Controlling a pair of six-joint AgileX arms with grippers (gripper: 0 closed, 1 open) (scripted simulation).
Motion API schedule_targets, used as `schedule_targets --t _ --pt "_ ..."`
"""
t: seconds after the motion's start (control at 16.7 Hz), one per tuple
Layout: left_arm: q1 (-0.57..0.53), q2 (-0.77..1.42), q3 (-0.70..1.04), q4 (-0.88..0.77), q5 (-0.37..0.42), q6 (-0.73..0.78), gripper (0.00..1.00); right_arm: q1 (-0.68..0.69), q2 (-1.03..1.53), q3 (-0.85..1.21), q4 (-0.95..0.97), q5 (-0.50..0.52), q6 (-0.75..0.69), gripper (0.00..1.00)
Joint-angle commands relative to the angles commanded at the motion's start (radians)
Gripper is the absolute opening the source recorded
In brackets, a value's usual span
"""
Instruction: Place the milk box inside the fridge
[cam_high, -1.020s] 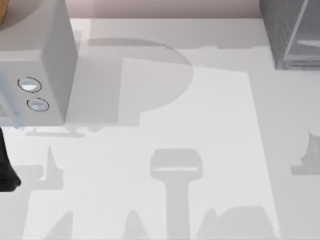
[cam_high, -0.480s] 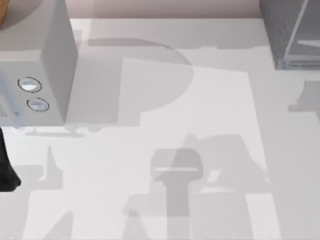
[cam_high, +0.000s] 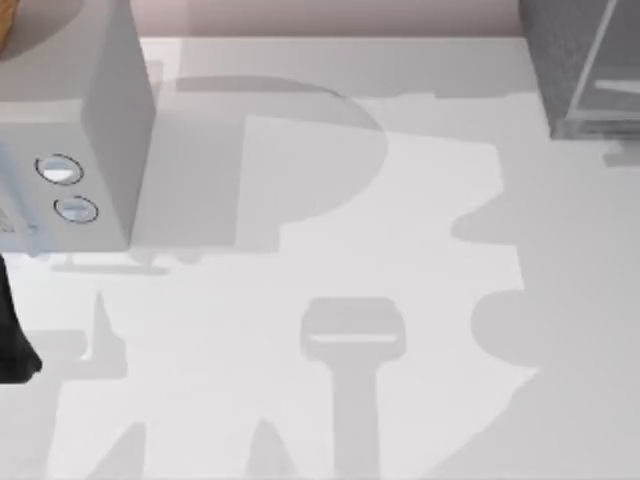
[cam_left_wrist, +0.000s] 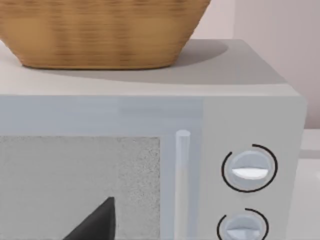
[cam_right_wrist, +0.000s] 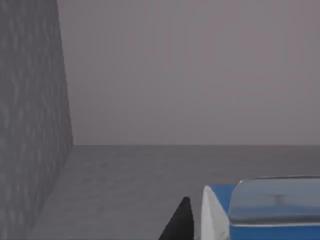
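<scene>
Milk box (cam_right_wrist: 260, 210), blue-topped with a pale translucent cap piece, sits at the lower right of the right wrist view, right beside a dark fingertip (cam_right_wrist: 180, 222) of the right gripper. Whether the fingers are clamped on the carton cannot be told. Behind it lie a grey floor and back wall, with a dark speckled wall of the fridge (cam_right_wrist: 30, 125) filling the left side of that view.

From above, the fridge (cam_high: 585, 65) stands at the upper right corner of the white table (cam_high: 400, 250), its pale framed door panel angled. A light grey microwave (cam_high: 70, 130) with two round knobs (cam_high: 60, 170) occupies the upper left.

The left wrist view faces the microwave front (cam_left_wrist: 150, 165), a woven basket (cam_left_wrist: 100, 30) resting on top, and one dark fingertip (cam_left_wrist: 97, 222) of the left gripper at the lower edge; its opening cannot be told.
</scene>
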Motion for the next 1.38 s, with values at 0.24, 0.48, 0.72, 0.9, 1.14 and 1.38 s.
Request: schedule_targets --t 0.24,0.48,0.72,0.9,1.14,1.38 --pt "0.000 0.000 0.000 0.000 0.000 0.000 1.00 -0.026 0.208 0.096 0.118 -0.026 0.002 0.00" --pt "0.000 0.000 0.000 0.000 0.000 0.000 1.00 -0.032 0.253 0.119 0.146 -0.033 0.003 0.00" --pt "0.000 0.000 0.000 0.000 0.000 0.000 1.00 -0.026 0.254 0.116 0.141 -0.032 0.004 0.00" --pt "0.000 0.000 0.000 0.000 0.000 0.000 1.00 -0.021 0.294 0.185 0.100 -0.025 0.005 0.00" --pt "0.000 0.000 0.000 0.000 0.000 0.000 1.00 -0.007 0.395 0.403 -0.022 -0.004 0.005 0.00" --pt "0.000 0.000 0.000 0.000 0.000 0.000 1.00 0.016 0.481 0.642 -0.158 0.017 0.004 0.00"
